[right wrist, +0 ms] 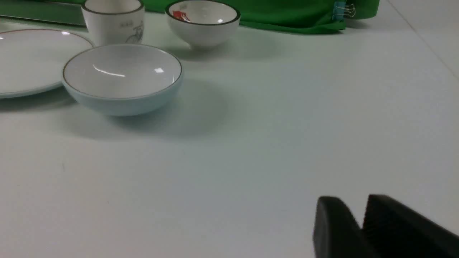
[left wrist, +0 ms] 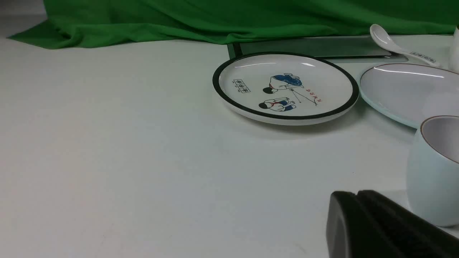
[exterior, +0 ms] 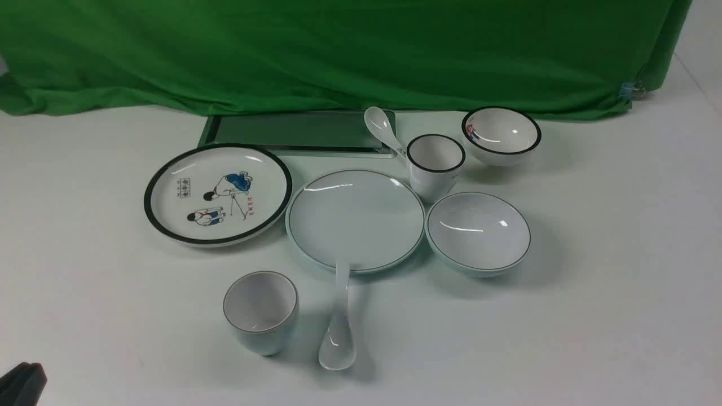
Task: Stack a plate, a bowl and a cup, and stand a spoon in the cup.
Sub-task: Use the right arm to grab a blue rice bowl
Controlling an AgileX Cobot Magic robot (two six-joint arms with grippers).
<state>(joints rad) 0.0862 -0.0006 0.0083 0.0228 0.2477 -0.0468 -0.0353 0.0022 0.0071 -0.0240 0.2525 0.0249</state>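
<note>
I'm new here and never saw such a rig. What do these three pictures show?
A two-armed robot faces a white table. The wide picture looks forward from between its arms; the others come from cameras on each wrist, so the black shapes there are its left fingers, closed, and right fingers, slightly apart. Neither holds anything. On the table: a plain plate, a white spoon touching its rim, a shallow bowl, a small cup; also a cartoon plate, black-rimmed cup, black-rimmed bowl, second spoon and dark tray.
</note>
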